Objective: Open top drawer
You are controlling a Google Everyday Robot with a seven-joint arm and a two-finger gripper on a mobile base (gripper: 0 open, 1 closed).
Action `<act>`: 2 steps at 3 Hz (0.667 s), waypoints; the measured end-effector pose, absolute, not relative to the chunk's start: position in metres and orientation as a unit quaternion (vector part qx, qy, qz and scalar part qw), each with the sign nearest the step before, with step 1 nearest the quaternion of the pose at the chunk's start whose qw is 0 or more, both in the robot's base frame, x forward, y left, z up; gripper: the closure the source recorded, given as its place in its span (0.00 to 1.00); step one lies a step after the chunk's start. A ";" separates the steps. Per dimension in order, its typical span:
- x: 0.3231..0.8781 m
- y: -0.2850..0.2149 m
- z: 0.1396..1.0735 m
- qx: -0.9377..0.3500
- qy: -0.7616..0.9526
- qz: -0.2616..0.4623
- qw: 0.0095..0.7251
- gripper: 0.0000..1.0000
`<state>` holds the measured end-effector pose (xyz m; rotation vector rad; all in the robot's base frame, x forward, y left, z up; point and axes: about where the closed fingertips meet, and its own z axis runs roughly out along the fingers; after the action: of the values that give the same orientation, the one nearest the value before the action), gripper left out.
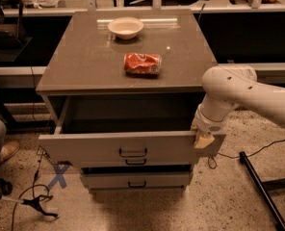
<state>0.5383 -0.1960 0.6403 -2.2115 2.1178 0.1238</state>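
The top drawer (84,149) is the widest grey drawer of the cabinet, with a small dark bar handle (133,152) at its centre. It stands pulled well out towards the camera, and its dark inside shows under the cabinet top. My gripper (203,139) is at the right end of the drawer front, against its top edge, at the end of my white arm (239,93), which comes in from the right. Two narrower grey drawers sit below: the middle one (132,161) barely shows and the bottom one (133,181) is slightly out.
A white bowl (125,27) and a crushed red can (142,63) lie on the cabinet top (84,66). A blue tape X (59,175) and cables (34,203) are on the floor at left. A black pole (263,191) lies at right.
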 end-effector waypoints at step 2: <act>0.537 -0.196 0.637 -0.722 0.690 0.043 0.036 0.51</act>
<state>0.5366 -0.1957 0.6373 -2.2164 2.1195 0.1307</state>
